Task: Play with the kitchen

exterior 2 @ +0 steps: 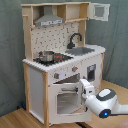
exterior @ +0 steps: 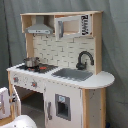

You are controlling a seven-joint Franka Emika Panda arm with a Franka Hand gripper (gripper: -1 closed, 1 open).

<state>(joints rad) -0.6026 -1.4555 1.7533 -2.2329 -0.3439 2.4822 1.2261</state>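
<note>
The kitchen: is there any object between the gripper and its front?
Nothing visible stands between them. In the second exterior view the gripper is already right at the front of the kitchen, beside the oven door and just below the knobs. It is in contact with the oven door.

The tall white and light-wood toy kitchen (exterior: pixel 65 75) (exterior 2: pixel 62 60) fills the middle of both exterior views. Its countertop is partly taken: a small metal pot (exterior: pixel 31 62) (exterior 2: pixel 46 55) stands on the black stovetop (exterior: pixel 37 67) (exterior 2: pixel 52 58), and the curved black faucet (exterior: pixel 84 59) (exterior 2: pixel 75 39) rises behind the grey sink (exterior: pixel 74 74) (exterior 2: pixel 82 50). Open counter lies at the rounded end beyond the sink. Above, the grey hood (exterior: pixel 39 27) (exterior 2: pixel 50 20) and the open cabinet door (exterior 2: pixel 100 12) limit headroom. In the second exterior view, the white arm's gripper (exterior 2: pixel 86 89) touches the windowed oven door (exterior 2: pixel 65 99), and the wooden floor (exterior 2: pixel 15 119) on the second exterior view's left is open.
</note>
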